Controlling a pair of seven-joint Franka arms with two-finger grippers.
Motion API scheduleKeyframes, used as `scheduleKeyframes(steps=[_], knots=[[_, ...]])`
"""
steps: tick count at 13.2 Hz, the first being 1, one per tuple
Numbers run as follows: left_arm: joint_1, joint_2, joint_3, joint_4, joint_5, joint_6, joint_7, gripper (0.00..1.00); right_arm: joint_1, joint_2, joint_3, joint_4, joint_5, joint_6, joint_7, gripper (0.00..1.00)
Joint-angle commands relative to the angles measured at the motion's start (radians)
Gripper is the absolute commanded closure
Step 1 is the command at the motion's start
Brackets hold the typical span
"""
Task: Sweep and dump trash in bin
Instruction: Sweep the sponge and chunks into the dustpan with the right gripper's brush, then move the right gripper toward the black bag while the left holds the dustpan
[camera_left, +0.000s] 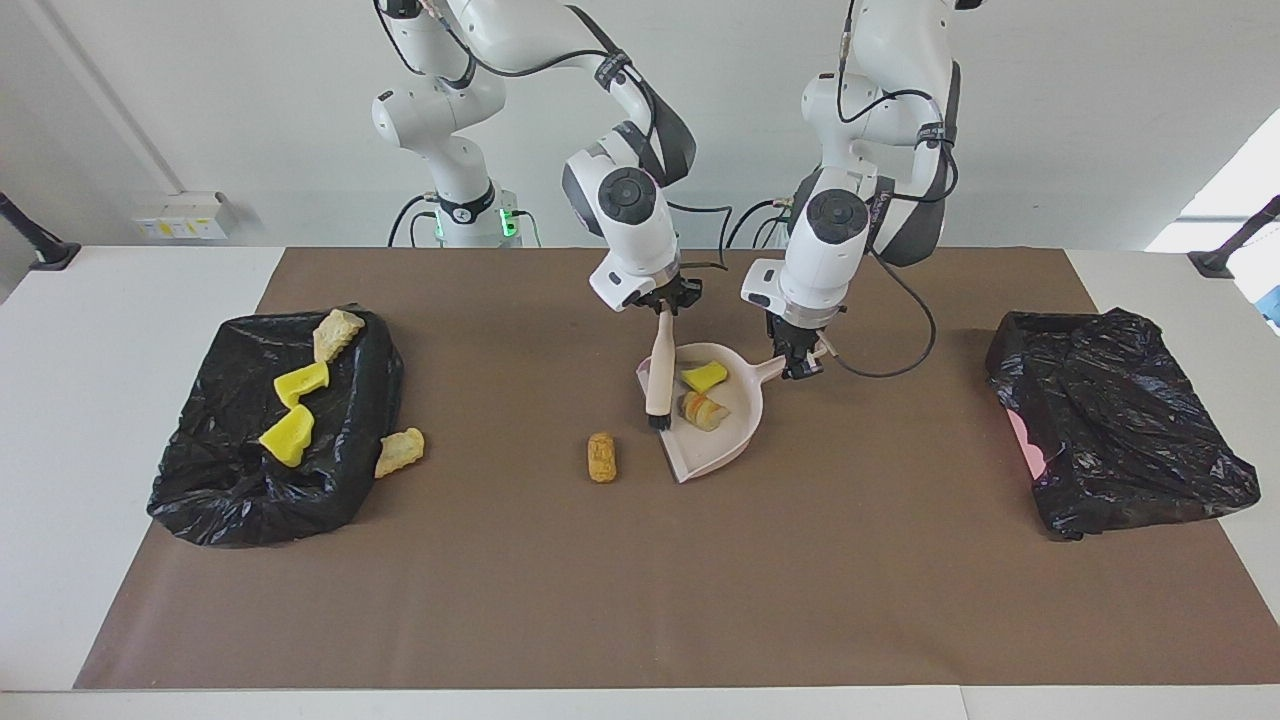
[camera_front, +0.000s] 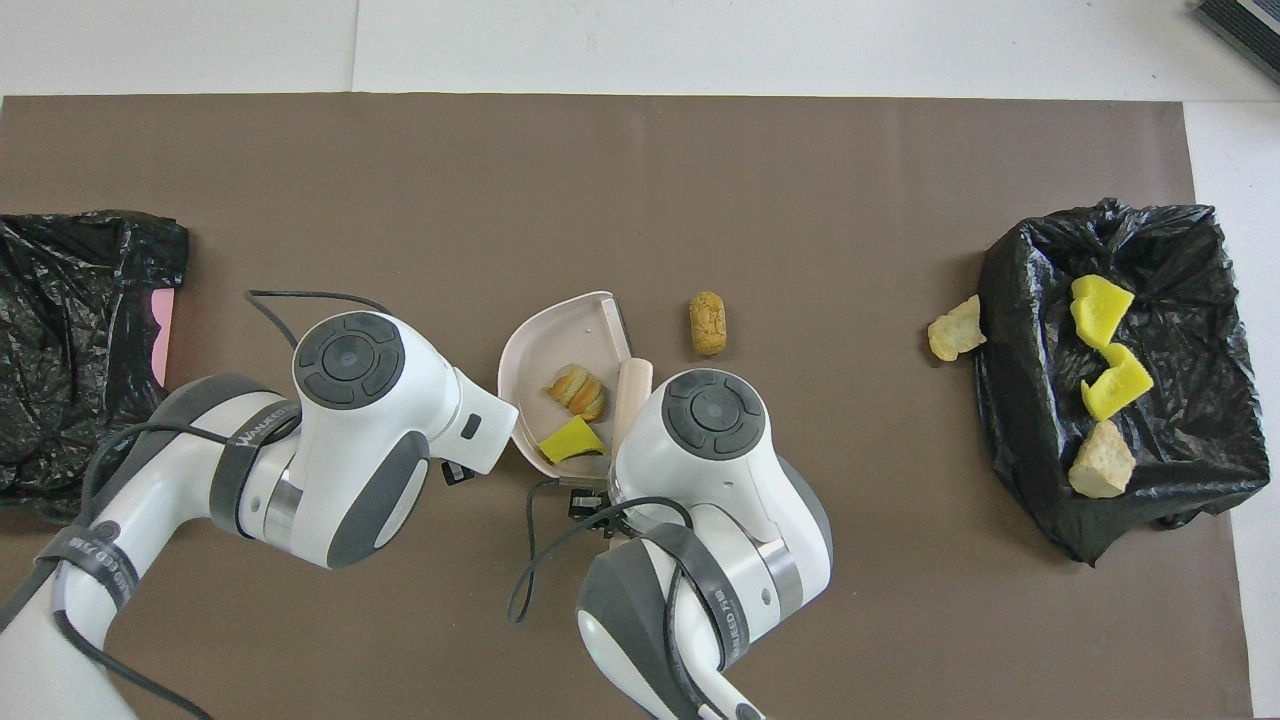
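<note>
My left gripper (camera_left: 800, 365) is shut on the handle of the pale pink dustpan (camera_left: 735, 440), which rests on the brown mat. A yellow chunk (camera_left: 703, 376) and a tan-orange piece (camera_left: 700, 410) lie in the dustpan (camera_front: 560, 335). My right gripper (camera_left: 668, 305) is shut on a brush (camera_left: 658, 385); its dark bristles touch the pan's mouth edge. A tan piece (camera_left: 602, 457) lies on the mat beside the pan's mouth, toward the right arm's end; it also shows in the overhead view (camera_front: 708, 323). Both grippers are hidden under their wrists in the overhead view.
A black-bagged bin (camera_left: 230, 500) at the right arm's end holds two yellow chunks (camera_left: 288, 435) and a tan piece (camera_left: 337, 333). Another tan piece (camera_left: 400, 452) lies on the mat just outside it. A second black-bagged bin (camera_left: 1130, 430) stands at the left arm's end.
</note>
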Motion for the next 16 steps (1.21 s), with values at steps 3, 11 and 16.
scheduleKeyframes(steps=[3,11,16], knots=[[-0.003,-0.029,0.008,-0.039,0.003,0.068,-0.086,1.00,-0.111,-0.104,-0.007,0.017,0.012,-0.223,-0.048,1.00],[-0.003,-0.024,0.008,-0.039,-0.027,0.094,-0.143,1.00,-0.319,-0.183,-0.007,-0.081,-0.396,-0.399,0.014,1.00],[-0.005,-0.026,0.008,-0.039,-0.027,0.091,-0.143,1.00,-0.469,-0.255,-0.004,-0.244,-0.625,-0.268,-0.086,1.00]])
